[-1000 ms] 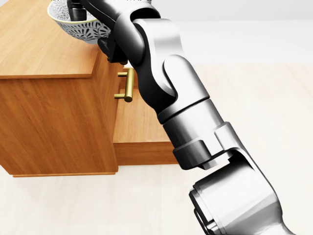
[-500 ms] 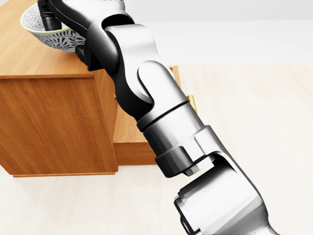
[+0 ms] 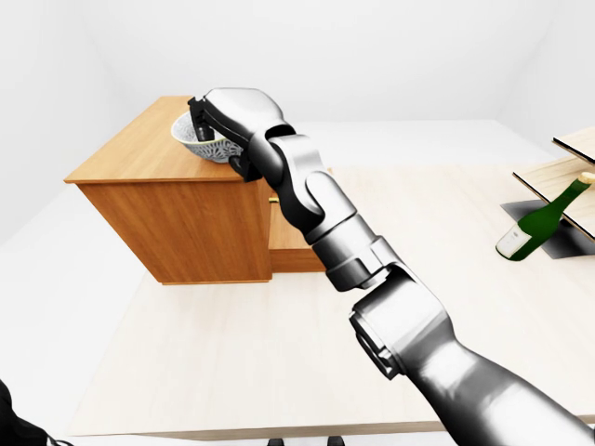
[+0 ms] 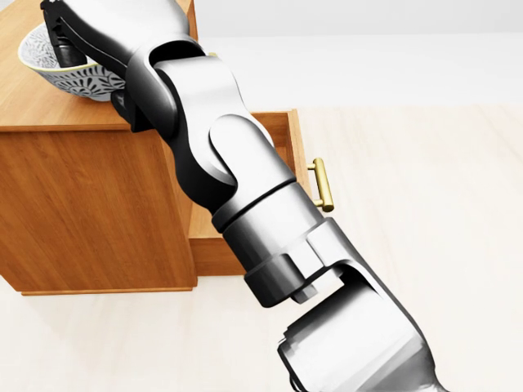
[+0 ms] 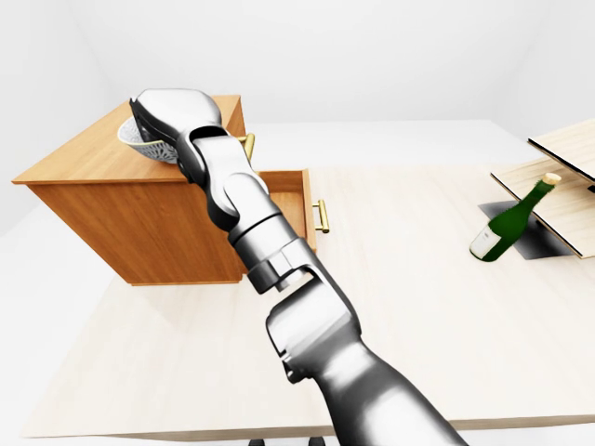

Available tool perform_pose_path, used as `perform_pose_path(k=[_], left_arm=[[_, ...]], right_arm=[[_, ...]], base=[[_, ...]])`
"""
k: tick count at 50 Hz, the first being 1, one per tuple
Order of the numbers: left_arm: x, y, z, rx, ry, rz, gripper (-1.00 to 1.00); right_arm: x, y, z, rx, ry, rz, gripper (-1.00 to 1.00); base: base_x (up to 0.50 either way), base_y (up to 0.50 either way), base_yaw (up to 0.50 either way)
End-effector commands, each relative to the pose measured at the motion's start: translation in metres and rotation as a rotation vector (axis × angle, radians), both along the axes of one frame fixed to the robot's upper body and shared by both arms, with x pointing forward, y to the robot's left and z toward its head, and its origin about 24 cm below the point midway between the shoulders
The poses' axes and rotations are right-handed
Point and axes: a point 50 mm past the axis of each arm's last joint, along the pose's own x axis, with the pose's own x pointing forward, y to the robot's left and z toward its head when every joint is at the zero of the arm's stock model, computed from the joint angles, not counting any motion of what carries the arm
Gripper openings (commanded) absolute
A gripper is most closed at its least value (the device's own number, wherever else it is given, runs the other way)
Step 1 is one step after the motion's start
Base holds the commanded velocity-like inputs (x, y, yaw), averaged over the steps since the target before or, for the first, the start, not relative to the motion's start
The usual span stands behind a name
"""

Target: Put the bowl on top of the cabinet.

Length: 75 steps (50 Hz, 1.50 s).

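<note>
The right arm point(image 3: 316, 209) stretches from the bottom right of the left-eye view up to the upper left, its elbow slightly bent. The right hand point(image 3: 228, 111) tips downward, its dark fingers point(image 4: 67, 49) hooked over the rim of the bowl point(image 3: 197, 145), gripping it.

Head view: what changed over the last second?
The right hand carried the bowl toward the view's left, from the right edge of the cabinet to further over its top, still gripping it. Whether the bowl touches the top cannot be told. Cabinet, open drawer and camera stayed put.
</note>
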Motion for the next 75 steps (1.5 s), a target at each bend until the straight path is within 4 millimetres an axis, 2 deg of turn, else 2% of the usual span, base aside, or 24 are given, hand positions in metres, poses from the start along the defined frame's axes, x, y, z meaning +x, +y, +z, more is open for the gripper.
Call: perform_pose_path(k=[1,26,28,29,48,59,67,75], left_arm=[[0.0,0.001,0.0,-0.004,0.002,-0.004,1.0],[0.0,0.001,0.001,-0.008,0.009,-0.006,1.0],[0.001,0.001,0.001,-0.008,0.009,-0.006,1.0],[0.001,0.001,0.001,-0.007,0.01,-0.005,1.0],[0.001,0.0,0.0,-0.003,0.007,0.0,1.0],[0.001,0.0,0.0,-0.005,0.004,-0.002,1.0],[0.0,-0.001,0.0,-0.004,0.002,-0.003,1.0],[-0.001,-0.001,0.0,-0.001,0.0,-0.002,1.0]], right_arm=[[-0.002,0.004,-0.002,-0.011,-0.029,-0.009,-1.0],[0.007,0.004,-0.019,-0.007,0.002,-0.037,-1.0],[0.006,0.004,-0.018,-0.006,0.002,-0.036,0.65],[0.006,0.004,-0.017,-0.006,0.004,-0.034,1.0],[0.0,0.004,0.002,-0.004,-0.02,-0.008,1.0],[-0.016,0.004,0.047,0.018,-0.094,0.044,1.0],[-0.022,-0.004,0.066,0.035,-0.132,0.057,1.0],[-0.037,-0.01,0.084,0.036,-0.189,0.083,1.0]], base=[[0.0,0.0,0.0],[0.0,0.0,0.0],[0.01,0.0,0.0],[0.0,0.0,0.0],[0.0,0.0,0.0],[0.0,0.0,0.0],[0.0,0.0,0.0],[0.0,0.0,0.0]])
